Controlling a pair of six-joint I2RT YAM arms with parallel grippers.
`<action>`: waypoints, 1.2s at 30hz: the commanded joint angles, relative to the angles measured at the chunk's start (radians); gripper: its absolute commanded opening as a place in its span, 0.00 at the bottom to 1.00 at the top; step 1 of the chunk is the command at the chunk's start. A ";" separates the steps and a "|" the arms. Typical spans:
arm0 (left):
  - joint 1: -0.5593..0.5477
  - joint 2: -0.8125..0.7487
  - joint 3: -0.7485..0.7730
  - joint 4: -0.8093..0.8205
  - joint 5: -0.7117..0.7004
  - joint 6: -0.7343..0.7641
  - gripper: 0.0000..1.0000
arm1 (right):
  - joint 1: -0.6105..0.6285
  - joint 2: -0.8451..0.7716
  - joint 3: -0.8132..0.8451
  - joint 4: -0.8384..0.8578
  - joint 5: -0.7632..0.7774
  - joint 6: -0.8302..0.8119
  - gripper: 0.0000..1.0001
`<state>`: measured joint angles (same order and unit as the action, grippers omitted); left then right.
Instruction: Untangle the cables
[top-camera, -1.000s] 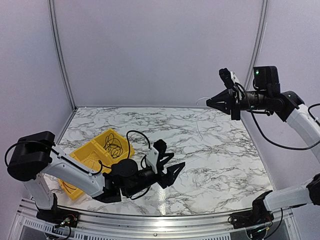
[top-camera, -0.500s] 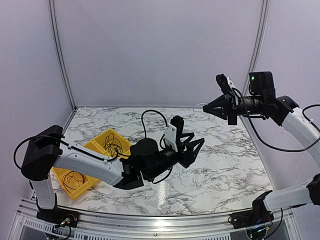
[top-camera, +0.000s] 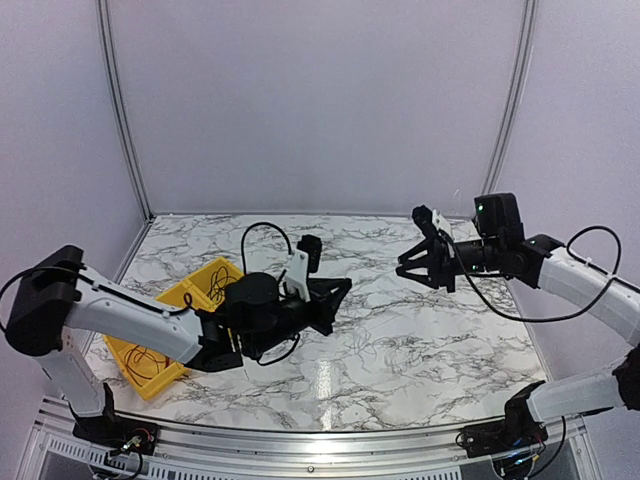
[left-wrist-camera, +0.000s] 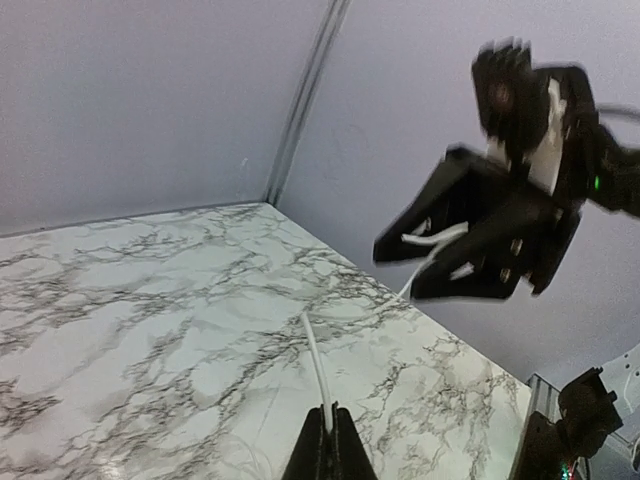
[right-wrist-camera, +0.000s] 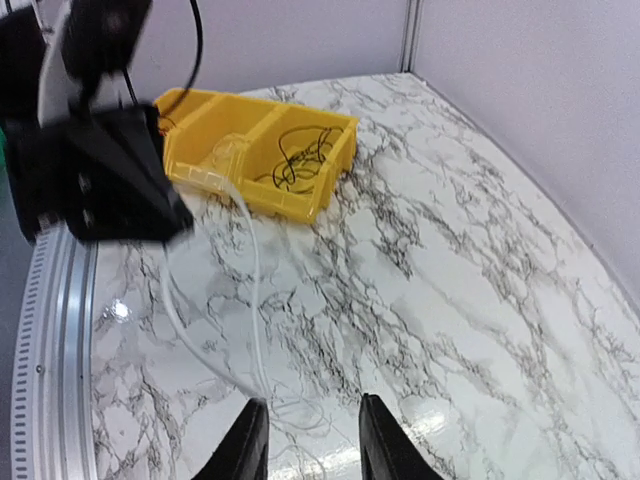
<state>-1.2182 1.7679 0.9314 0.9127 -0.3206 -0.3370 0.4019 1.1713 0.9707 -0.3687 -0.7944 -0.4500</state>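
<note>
Right wrist cam: the right gripper (right-wrist-camera: 312, 442) has its two black fingers (right-wrist-camera: 245, 445) spread apart over the grey-veined white marble table (right-wrist-camera: 480, 260). A thin white cable (right-wrist-camera: 252, 300) loops from just ahead of them up toward the blurry black left gripper (right-wrist-camera: 150, 205). Behind sits a yellow plastic divided bin (right-wrist-camera: 290, 205) with a thin black cable coil (right-wrist-camera: 300, 150) in one compartment.

Counter (top-camera: 450, 330): white marble with grey-black veins. Bin (top-camera: 172, 298): yellow. Black cables (top-camera: 222, 290) lie in it; one white cable (left-wrist-camera: 318, 375). Left end effector (top-camera: 335, 305) and right end effector (top-camera: 405, 265): black. Walls (top-camera: 320, 100): pale lilac-grey.
</note>
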 joint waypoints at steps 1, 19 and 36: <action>0.032 -0.251 -0.048 -0.256 -0.130 -0.007 0.00 | -0.015 0.027 -0.148 0.120 0.055 -0.096 0.33; 0.179 -0.818 -0.081 -1.366 -0.423 -0.306 0.00 | -0.015 0.064 -0.167 0.072 0.193 -0.229 0.35; 0.392 -0.908 -0.362 -1.391 -0.332 -0.460 0.00 | -0.003 0.129 -0.153 0.042 0.229 -0.263 0.35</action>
<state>-0.8639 0.8650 0.6056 -0.4503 -0.6998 -0.7387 0.3904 1.2881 0.7723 -0.3092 -0.5804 -0.6971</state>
